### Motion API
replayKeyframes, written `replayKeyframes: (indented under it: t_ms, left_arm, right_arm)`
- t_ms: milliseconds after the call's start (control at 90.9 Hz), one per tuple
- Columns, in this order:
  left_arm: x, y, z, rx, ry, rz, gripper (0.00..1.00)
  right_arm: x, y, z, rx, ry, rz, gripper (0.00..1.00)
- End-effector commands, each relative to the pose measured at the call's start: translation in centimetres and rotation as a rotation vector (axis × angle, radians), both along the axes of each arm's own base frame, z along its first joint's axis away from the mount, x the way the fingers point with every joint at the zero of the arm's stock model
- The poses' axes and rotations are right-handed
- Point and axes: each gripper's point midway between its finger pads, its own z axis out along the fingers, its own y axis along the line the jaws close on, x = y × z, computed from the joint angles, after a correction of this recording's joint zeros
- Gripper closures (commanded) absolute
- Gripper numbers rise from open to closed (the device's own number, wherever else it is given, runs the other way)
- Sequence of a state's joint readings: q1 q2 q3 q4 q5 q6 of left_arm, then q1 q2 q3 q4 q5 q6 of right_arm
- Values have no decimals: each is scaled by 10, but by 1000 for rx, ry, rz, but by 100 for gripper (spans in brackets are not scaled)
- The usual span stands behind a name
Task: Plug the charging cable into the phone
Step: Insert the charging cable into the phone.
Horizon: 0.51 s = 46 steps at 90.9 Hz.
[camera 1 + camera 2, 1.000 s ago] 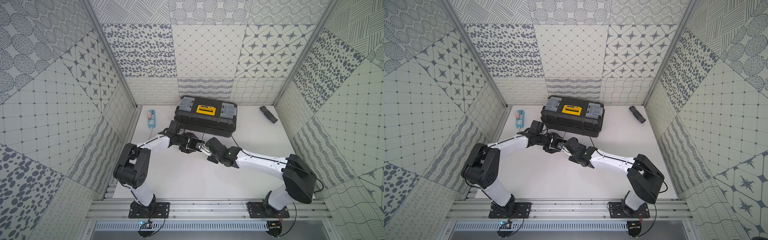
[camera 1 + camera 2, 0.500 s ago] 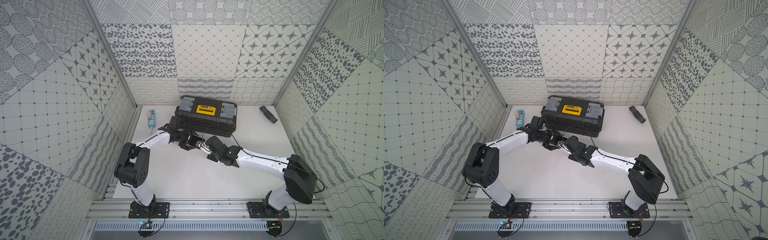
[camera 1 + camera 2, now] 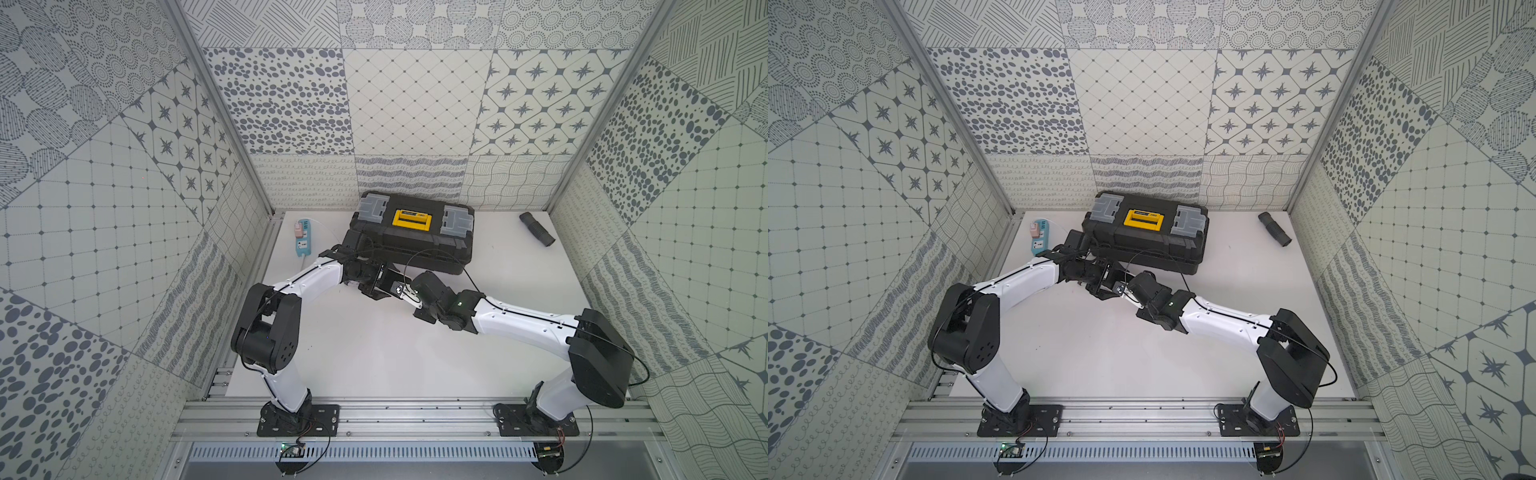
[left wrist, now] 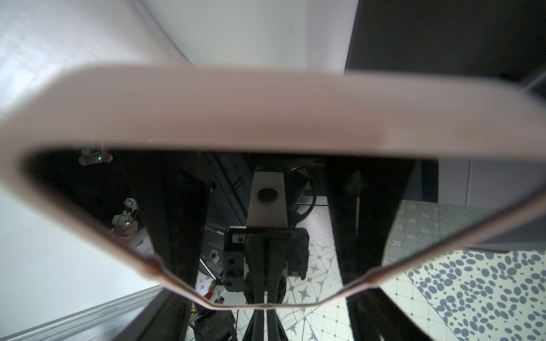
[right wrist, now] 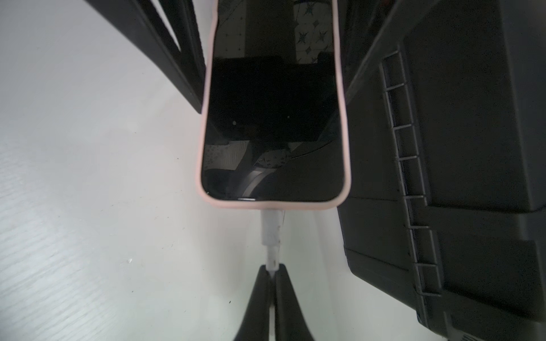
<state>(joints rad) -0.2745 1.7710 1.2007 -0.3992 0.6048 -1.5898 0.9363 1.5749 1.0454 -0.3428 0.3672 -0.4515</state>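
Note:
The phone (image 5: pixel 271 118), with a black screen and a pale pink rim, is held well above the white table in front of the toolbox. My left gripper (image 3: pixel 383 284) is shut on its two long sides; its black fingers (image 5: pixel 189 65) flank the case. In the left wrist view the phone (image 4: pixel 266 109) fills the frame and the rim dents where a finger (image 4: pixel 174 313) presses. The charging cable's white connector (image 5: pixel 270 227) butts into the middle of the phone's short edge with no gap showing. My right gripper (image 5: pixel 272 270) is shut on the cable just behind the connector.
A black toolbox (image 3: pixel 411 237) with a yellow handle stands close behind both grippers, and its side (image 5: pixel 443 147) is right beside the phone. A blue power strip (image 3: pixel 302 237) lies at the back left. A black ribbed tube (image 3: pixel 537 228) lies at the back right.
The left wrist has shifted a little back toward the toolbox with the phone, and the right gripper has followed with the cable. Both grips are unchanged.

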Motion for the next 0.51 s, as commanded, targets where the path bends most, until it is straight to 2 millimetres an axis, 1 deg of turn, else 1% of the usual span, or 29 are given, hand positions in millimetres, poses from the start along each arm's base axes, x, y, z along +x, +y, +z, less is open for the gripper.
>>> replayKeyframes:
  t_ms: [0, 99, 121, 143, 154, 165, 176, 187, 198, 209, 220, 264, 319, 396, 451, 495]
  left_arm:
    - [-15, -25, 18, -118, 6, -110, 100]
    - [-17, -24, 16, -115, 16, -105, 100]
    - [-17, -22, 15, -112, 19, -101, 100]
    - [-17, -21, 14, -108, 22, -100, 100]
    - [-18, -20, 13, -106, 24, -99, 100]
    - [-18, -19, 12, -103, 26, -98, 100]
    - [-18, -18, 12, -101, 25, -97, 100]
    - [-18, -17, 11, -98, 27, -96, 100]
    - [-18, -16, 10, -94, 28, -95, 100]
    - [-19, -15, 10, -91, 30, -94, 100]
    - [-19, -13, 9, -86, 32, -91, 100]
    - [-18, -6, 6, -67, 35, -85, 100]
    - [-21, 1, 1, -46, 47, -77, 100]
    - [-20, 9, -3, -31, 50, -58, 100]
    - [-19, 13, -5, -22, 49, -47, 100]
    - [-18, 16, -6, -15, 49, -43, 100]
  right_arm:
    - [10, 32, 29, 149, -59, 28, 100]
    - [10, 31, 29, 150, -59, 20, 100]
    - [10, 30, 29, 151, -59, 15, 89]
    - [11, 29, 29, 148, -63, 7, 69]
    - [11, 28, 29, 149, -64, 4, 61]
    - [12, 27, 29, 147, -66, 0, 49]
    - [12, 26, 29, 147, -68, -4, 40]
    - [12, 25, 31, 148, -71, -7, 25]
    - [12, 25, 31, 149, -73, -10, 14]
    - [11, 24, 31, 148, -73, -10, 9]
    - [11, 23, 31, 148, -73, -12, 6]
    - [9, 20, 33, 152, -76, -12, 4]
    - [4, 16, 34, 159, -72, -6, 3]
    - [0, 10, 41, 181, -73, -11, 3]
    - [-3, 7, 49, 203, -65, -12, 3]
    - [-4, 3, 59, 230, -68, -23, 3]
